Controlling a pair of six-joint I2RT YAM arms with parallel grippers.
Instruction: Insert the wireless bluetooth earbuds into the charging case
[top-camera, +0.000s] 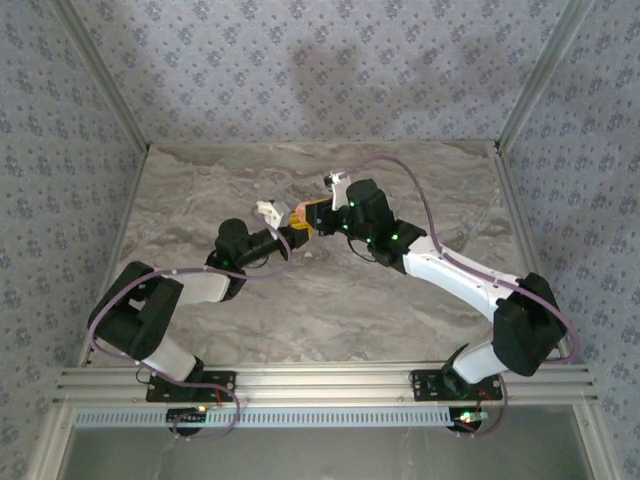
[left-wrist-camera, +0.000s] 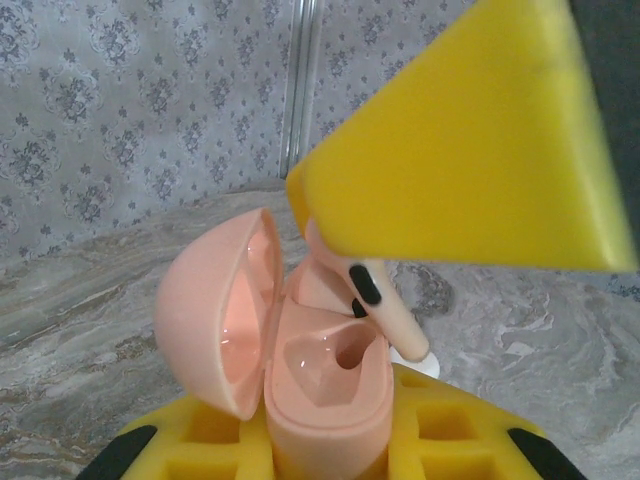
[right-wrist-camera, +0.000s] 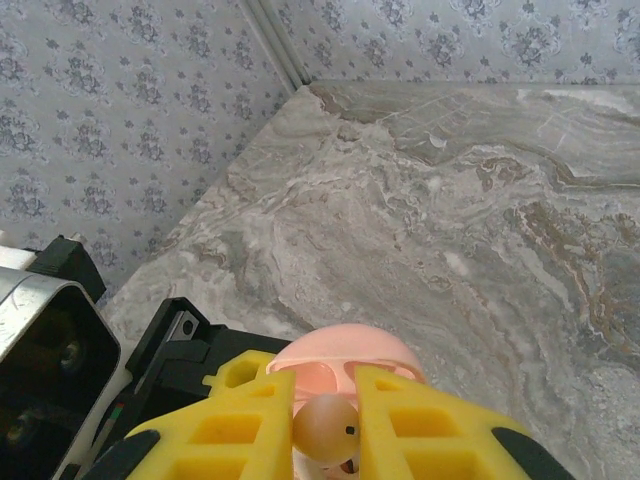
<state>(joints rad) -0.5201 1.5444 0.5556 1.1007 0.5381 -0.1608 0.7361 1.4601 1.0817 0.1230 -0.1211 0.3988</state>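
Top view: left gripper (top-camera: 288, 236) and right gripper (top-camera: 318, 216) are hanging close together at frame centre, with the pink charging case (top-camera: 299, 212) between them.

Left wrist: left jaws are clamping the case base, bottom centre. The lid (left-wrist-camera: 215, 310) is gaping leftward. The earbud (left-wrist-camera: 385, 300) is tilting toward the empty socket (left-wrist-camera: 345, 355). A skewed stem risks jamming on the rim.

Right wrist: right jaws are pinching the earbud tight, bottom centre. Pushing hard risks levering the case loose.

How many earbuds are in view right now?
1: the earbud is pinched by the right gripper just over the open charging case. A second may be hidden.
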